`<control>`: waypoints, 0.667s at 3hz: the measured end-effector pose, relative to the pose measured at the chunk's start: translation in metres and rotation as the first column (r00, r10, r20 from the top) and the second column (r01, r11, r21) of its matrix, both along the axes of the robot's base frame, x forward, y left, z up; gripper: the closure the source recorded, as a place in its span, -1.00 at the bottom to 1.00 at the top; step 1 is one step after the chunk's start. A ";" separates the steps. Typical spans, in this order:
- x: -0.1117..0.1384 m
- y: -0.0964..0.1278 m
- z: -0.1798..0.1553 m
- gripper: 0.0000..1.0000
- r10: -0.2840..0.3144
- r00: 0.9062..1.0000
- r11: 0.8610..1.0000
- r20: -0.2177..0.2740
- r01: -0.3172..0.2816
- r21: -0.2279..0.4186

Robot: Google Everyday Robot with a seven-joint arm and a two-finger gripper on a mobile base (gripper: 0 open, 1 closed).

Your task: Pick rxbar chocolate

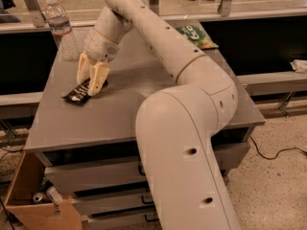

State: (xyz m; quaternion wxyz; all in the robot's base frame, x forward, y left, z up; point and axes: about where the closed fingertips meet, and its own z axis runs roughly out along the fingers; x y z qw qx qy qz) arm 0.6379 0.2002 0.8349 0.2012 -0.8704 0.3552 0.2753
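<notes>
The rxbar chocolate point(75, 94) is a small flat dark bar with pale lettering. It lies on the grey table point(120, 114) near the left edge. My gripper point(91, 83) points down at the bar's right end. Its cream fingers point(100, 78) stand close together, one on each side of the bar, and appear shut on it. The bar's right end shows past the front finger. The bar still rests on the tabletop.
A clear water bottle point(61, 28) stands at the back left of the table. A green snack bag point(196, 36) lies at the back right. My arm crosses the middle of the table. Below the table are drawers and an open cardboard box point(29, 200).
</notes>
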 end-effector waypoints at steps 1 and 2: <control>0.000 0.000 0.000 1.00 0.000 1.000 1.000 0.000 0.000 0.000; 0.000 0.000 0.000 1.00 0.000 1.000 1.000 0.000 0.000 0.000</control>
